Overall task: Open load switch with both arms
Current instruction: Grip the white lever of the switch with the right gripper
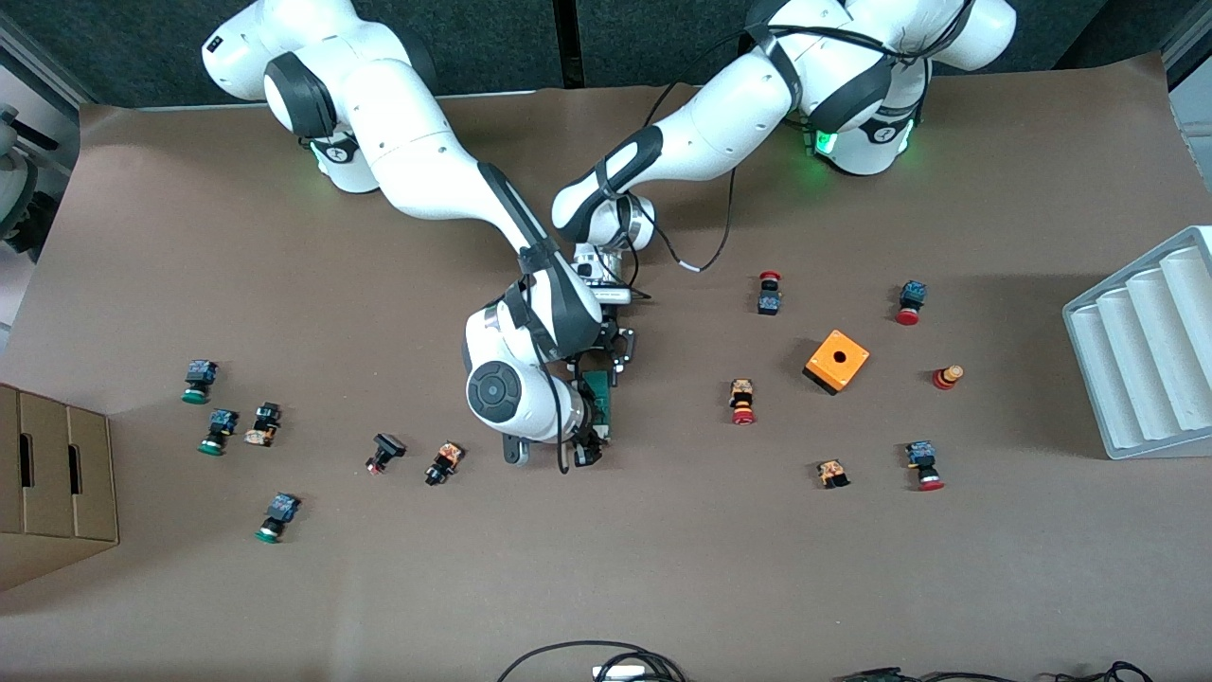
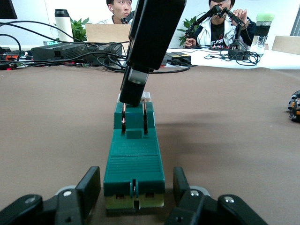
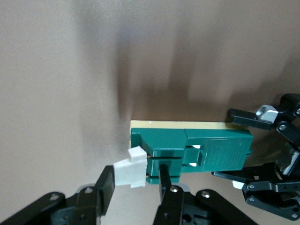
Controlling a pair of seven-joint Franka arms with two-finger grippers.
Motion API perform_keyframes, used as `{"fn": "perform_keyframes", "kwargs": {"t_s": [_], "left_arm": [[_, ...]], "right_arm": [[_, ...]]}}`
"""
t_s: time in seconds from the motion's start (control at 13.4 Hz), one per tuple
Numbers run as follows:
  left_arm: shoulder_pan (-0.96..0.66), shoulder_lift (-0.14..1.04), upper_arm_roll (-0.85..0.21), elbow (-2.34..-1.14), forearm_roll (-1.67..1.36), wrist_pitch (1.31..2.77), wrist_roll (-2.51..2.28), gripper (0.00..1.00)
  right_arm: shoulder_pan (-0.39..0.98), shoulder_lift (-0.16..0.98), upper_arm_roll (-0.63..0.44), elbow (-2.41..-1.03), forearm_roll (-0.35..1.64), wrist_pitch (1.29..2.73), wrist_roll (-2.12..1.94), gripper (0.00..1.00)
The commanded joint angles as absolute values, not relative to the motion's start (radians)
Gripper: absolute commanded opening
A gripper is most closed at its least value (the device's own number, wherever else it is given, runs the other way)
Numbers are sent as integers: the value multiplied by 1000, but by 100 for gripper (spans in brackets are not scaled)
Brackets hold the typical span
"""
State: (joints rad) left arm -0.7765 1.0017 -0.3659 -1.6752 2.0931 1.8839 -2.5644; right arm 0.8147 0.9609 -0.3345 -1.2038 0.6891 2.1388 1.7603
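Dead centre of the front view, the switch (image 1: pixel 598 400) lies on the table (image 1: pixel 663 568), mostly hidden under the right arm's wrist; only a sliver of green shows. Up close it is a narrow dark-green bar on a pale base, ribbed on top, with two copper strips and a white block (image 3: pixel 129 168) at one end.

The left gripper (image 1: pixel 620 352) is part open around the end of the switch toward the top of the frame, a finger clear of each side. The right gripper (image 1: pixel 589 447) is down at the end toward the bottom of the frame, jaws apart and straddling the white block, one finger against it; the two grippers have the bar hemmed in from both ends.

Around them, twelve small push buttons are scattered: six toward the right arm's end, three of those green-capped (image 1: pixel 196 379); six toward the left arm's end, most red-capped (image 1: pixel 742 403).

There is one orange box (image 1: pixel 836 360) with a hole among the red ones; one grey ridged tray (image 1: pixel 1136 350) at the left arm's edge of the frame; one cardboard box (image 1: pixel 47 474) at the right arm's edge; dark cables (image 1: pixel 587 658) at the bottom of the frame. None of it touches the switch.
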Motion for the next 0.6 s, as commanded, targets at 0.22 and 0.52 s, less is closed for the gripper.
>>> {"fn": "perform_keyframes", "kwargs": {"t_s": [0.22, 0.52], "left_arm": [[-793, 1017, -353, -1661, 2102, 1873, -2585, 71], [-793, 1017, -353, -1661, 2102, 1873, -2585, 71]], "right_arm": [[815, 948, -339, -1212, 713, 2126, 1761, 43], [815, 933, -339, -1224, 710, 2118, 1761, 43]]}}
